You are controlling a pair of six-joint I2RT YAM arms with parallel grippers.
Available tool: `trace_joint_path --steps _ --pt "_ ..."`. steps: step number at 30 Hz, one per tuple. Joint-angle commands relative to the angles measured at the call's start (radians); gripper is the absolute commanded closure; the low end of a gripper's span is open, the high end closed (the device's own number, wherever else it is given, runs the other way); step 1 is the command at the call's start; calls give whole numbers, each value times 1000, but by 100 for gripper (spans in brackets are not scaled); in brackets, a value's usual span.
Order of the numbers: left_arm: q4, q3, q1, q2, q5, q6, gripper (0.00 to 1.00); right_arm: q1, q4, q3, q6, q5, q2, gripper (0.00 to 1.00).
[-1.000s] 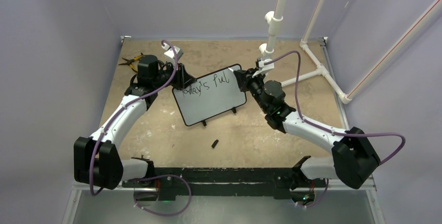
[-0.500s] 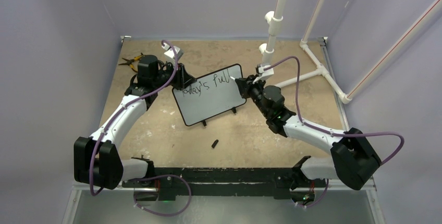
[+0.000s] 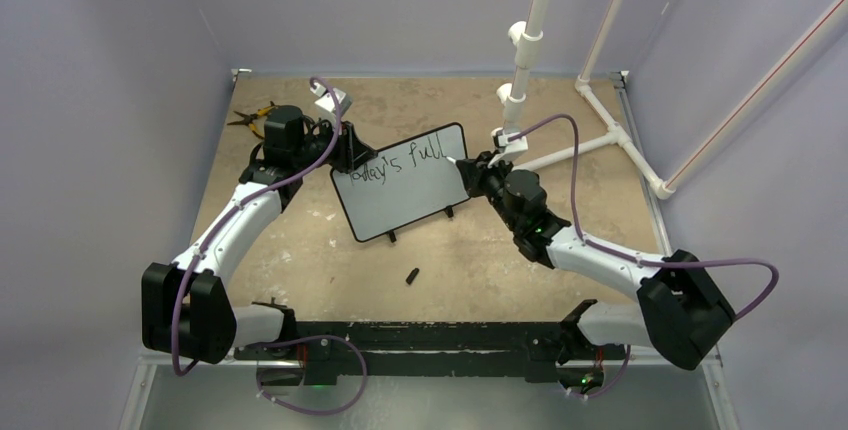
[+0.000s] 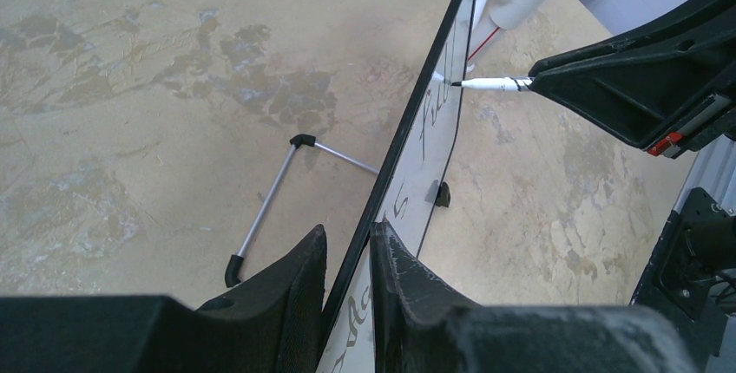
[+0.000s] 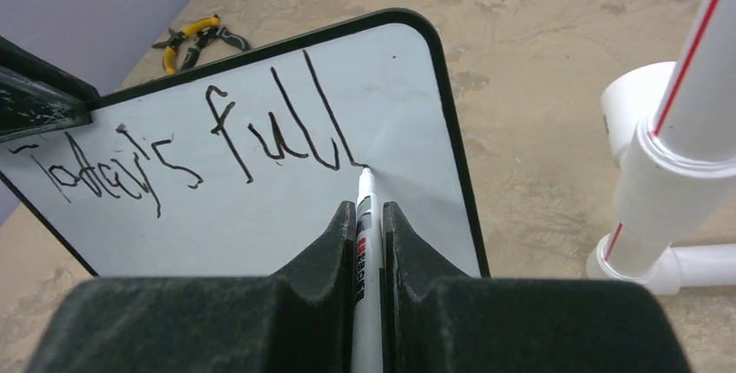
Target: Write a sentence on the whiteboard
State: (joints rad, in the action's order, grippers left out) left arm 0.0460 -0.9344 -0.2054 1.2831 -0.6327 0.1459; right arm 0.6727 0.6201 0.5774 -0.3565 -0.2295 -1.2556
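Note:
The whiteboard (image 3: 405, 202) stands tilted on the table, its left edge clamped by my left gripper (image 3: 350, 155). In the left wrist view the fingers of that gripper (image 4: 350, 232) pinch the black frame of the whiteboard (image 4: 437, 143). My right gripper (image 3: 470, 175) is shut on a white marker (image 5: 366, 217), whose tip touches the board at the foot of the last letter. The sentence (image 5: 217, 143) reads "Today's full" in one line along the top of the whiteboard (image 5: 260, 217). The marker (image 4: 490, 84) also shows in the left wrist view, its tip at the board.
Yellow-handled pliers (image 3: 252, 117) lie at the far left corner. A small black marker cap (image 3: 411, 276) lies on the table in front of the board. A white PVC pipe frame (image 3: 600, 130) stands at the far right, close behind my right arm. The board's metal prop leg (image 4: 269, 199) rests behind it.
The right gripper drew a second "l", turning "ful" into "full", and moved down along the board's right side. The left gripper and the board stayed still.

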Motion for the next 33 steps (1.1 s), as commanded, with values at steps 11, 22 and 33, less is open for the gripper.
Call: trace_joint_path --steps 11,22,33 --pt "31 22 -14 -1 2 3 78 -5 -13 31 70 -40 175 100" --pt "31 26 -14 -13 17 19 78 -4 -132 17 77 37 300 100" --pt "31 31 -21 -18 44 35 78 163 -51 -74 23 127 325 100"
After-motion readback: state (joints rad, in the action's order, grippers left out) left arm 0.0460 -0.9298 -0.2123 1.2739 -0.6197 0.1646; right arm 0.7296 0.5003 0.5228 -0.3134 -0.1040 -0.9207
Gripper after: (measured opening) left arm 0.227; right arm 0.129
